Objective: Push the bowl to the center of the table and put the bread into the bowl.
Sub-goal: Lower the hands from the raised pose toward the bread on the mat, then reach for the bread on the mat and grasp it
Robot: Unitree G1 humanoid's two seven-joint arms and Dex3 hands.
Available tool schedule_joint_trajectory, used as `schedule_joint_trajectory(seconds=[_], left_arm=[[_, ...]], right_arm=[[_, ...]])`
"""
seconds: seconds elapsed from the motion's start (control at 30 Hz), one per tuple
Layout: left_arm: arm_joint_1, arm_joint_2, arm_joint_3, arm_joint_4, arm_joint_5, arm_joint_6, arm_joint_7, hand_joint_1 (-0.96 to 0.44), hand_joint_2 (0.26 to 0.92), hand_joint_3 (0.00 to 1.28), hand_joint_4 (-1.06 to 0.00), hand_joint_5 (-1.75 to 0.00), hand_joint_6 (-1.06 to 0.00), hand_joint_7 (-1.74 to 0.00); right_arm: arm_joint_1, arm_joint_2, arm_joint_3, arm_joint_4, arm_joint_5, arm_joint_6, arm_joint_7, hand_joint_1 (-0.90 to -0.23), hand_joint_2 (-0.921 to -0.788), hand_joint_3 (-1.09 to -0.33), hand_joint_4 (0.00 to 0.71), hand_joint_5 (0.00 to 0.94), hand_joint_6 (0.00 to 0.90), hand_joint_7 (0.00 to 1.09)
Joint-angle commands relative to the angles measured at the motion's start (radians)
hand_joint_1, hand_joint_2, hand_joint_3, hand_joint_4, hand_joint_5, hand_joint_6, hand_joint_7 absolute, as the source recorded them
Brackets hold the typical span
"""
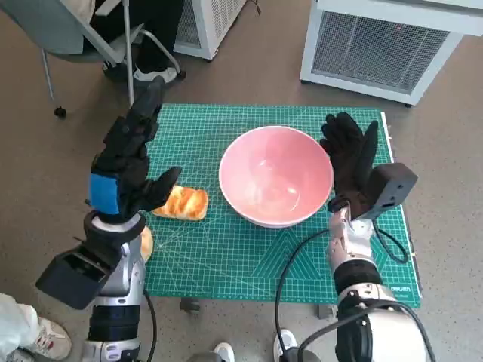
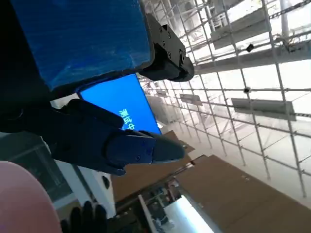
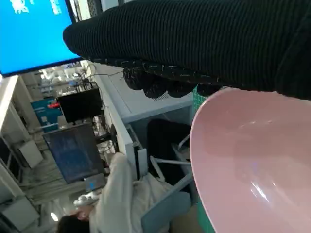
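Observation:
A pink bowl [image 1: 276, 175] stands near the middle of the green cutting mat [image 1: 226, 249]. My right hand [image 1: 350, 160], in its black glove, is in the air beside the bowl's right rim with fingers spread and holds nothing. The bowl's rim [image 3: 243, 145] fills the right wrist view just under the glove [image 3: 194, 39]. A golden bread roll [image 1: 181, 203] lies on the mat left of the bowl. My left hand [image 1: 128, 162] hovers above and just left of the bread, fingers extended, empty. In the left wrist view its fingers [image 2: 121, 145] show against the ceiling, with a bit of pink bowl [image 2: 24, 204].
A second bread-like piece [image 1: 146, 243] lies at the mat's left edge by my left wrist. A chair and a person's legs [image 1: 143, 45] are at the back left. A white grilled unit [image 1: 377, 45] stands at the back right. A seated person [image 3: 116, 199] shows in the right wrist view.

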Motion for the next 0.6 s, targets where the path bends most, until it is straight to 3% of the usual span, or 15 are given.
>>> schedule_joint_trajectory(seconds=[0.03, 0.13, 0.27, 0.43, 0.6], left_arm=[[0.032, 0.093, 0.021, -0.015, 0.070, -0.021, -0.020, -0.50, 0.921, 0.28, -0.23, 0.00, -0.39, 0.00], [0.046, 0.202, 0.031, -0.035, 0.158, 0.027, -0.049, -0.54, 0.921, 0.30, -0.23, 0.00, -0.35, 0.00], [0.051, 0.354, 0.033, -0.071, 0.265, 0.125, -0.106, -0.59, 0.921, 0.31, -0.23, 0.00, -0.32, 0.00], [0.051, 0.470, 0.004, -0.152, 0.327, 0.281, -0.188, -0.61, 0.921, 0.22, -0.22, 0.00, -0.33, -0.01], [0.044, 0.535, -0.040, -0.227, 0.372, 0.439, -0.260, -0.60, 0.916, 0.09, -0.23, 0.00, -0.37, -0.02]], right_arm=[[-0.004, -0.026, 0.006, -0.007, -0.010, -0.025, 0.009, -0.553, -0.921, -0.901, 0.187, 0.001, 0.039, 0.47], [-0.011, -0.032, 0.012, -0.030, -0.008, -0.091, 0.030, -0.564, -0.921, -0.901, 0.179, 0.000, 0.030, 0.46], [-0.017, -0.029, 0.020, -0.086, 0.010, -0.227, 0.098, -0.597, -0.921, -0.868, 0.206, 0.012, 0.006, 0.56], [-0.025, -0.027, 0.033, -0.182, 0.059, -0.357, 0.236, -0.616, -0.921, -0.847, 0.236, 0.026, 0.000, 0.63], [-0.010, -0.027, 0.069, -0.299, 0.112, -0.432, 0.356, -0.595, -0.921, -0.847, 0.260, 0.040, -0.001, 0.69]])
